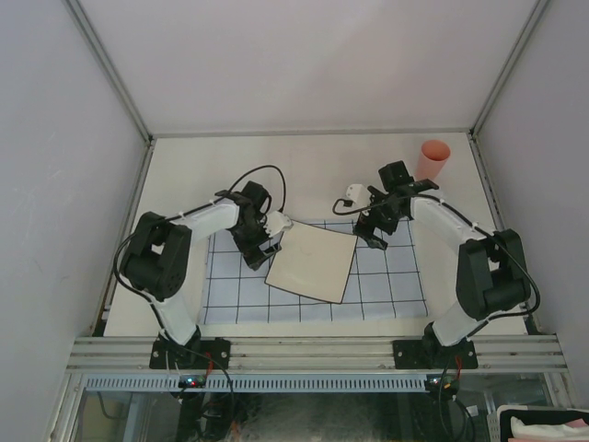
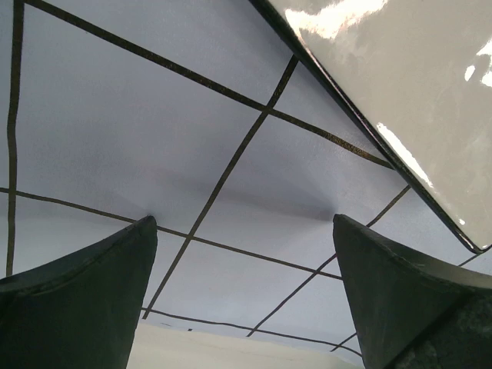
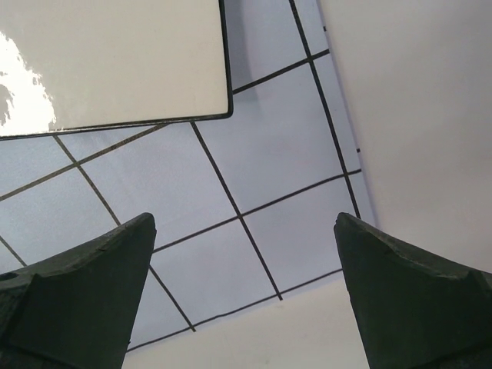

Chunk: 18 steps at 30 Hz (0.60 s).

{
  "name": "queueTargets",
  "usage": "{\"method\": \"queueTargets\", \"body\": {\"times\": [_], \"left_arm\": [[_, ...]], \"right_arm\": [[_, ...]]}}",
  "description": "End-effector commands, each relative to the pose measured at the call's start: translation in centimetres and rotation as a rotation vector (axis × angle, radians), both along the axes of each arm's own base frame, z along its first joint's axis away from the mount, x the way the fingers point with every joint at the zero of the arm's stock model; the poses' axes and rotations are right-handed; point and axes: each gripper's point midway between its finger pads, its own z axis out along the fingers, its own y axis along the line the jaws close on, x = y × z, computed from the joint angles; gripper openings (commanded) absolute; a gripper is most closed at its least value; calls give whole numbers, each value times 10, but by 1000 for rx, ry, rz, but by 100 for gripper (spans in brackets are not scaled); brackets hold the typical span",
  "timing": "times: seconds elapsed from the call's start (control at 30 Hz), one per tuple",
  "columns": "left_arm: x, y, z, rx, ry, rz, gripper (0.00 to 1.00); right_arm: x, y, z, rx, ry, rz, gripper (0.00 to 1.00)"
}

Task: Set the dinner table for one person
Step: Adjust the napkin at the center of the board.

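Note:
The dinner table (image 1: 304, 170) is an off-white surface with a light-blue gridded cloth (image 1: 386, 285) laid near its front. A square white plate (image 1: 311, 264) with a dark rim lies tilted on the cloth. My left gripper (image 1: 260, 245) hovers low over the cloth at the plate's left edge, open and empty. In the left wrist view the left gripper (image 2: 244, 219) frames bare cloth (image 2: 154, 131), with the plate (image 2: 407, 92) at upper right. My right gripper (image 1: 373, 236) stands open by the plate's far right corner. The right wrist view shows the right gripper (image 3: 244, 217) over cloth (image 3: 269, 154), the plate (image 3: 108, 61) at upper left.
A salmon-orange cup (image 1: 434, 161) stands upright at the back right corner. Pale walls and grey rails (image 1: 313, 352) edge the table. Bare table (image 3: 415, 115) lies right of the cloth in the right wrist view.

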Motion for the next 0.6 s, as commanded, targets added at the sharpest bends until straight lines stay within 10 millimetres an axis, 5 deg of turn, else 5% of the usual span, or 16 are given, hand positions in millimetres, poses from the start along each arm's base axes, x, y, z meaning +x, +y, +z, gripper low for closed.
{"method": "queueTargets", "body": {"times": [0.0,0.3,0.57], "left_arm": [[3,-9,-7,-32,-10,3,100],[14,-6,-19,21,-33,-2,100],[29,-7,-20,44,-54,-14,100]], "right_arm": [[-1,-3,25,33,-51,-20,100],[-7,0,66,131,-128,-48,100],[-16,-5,83,150,-151,-75,100]]}}
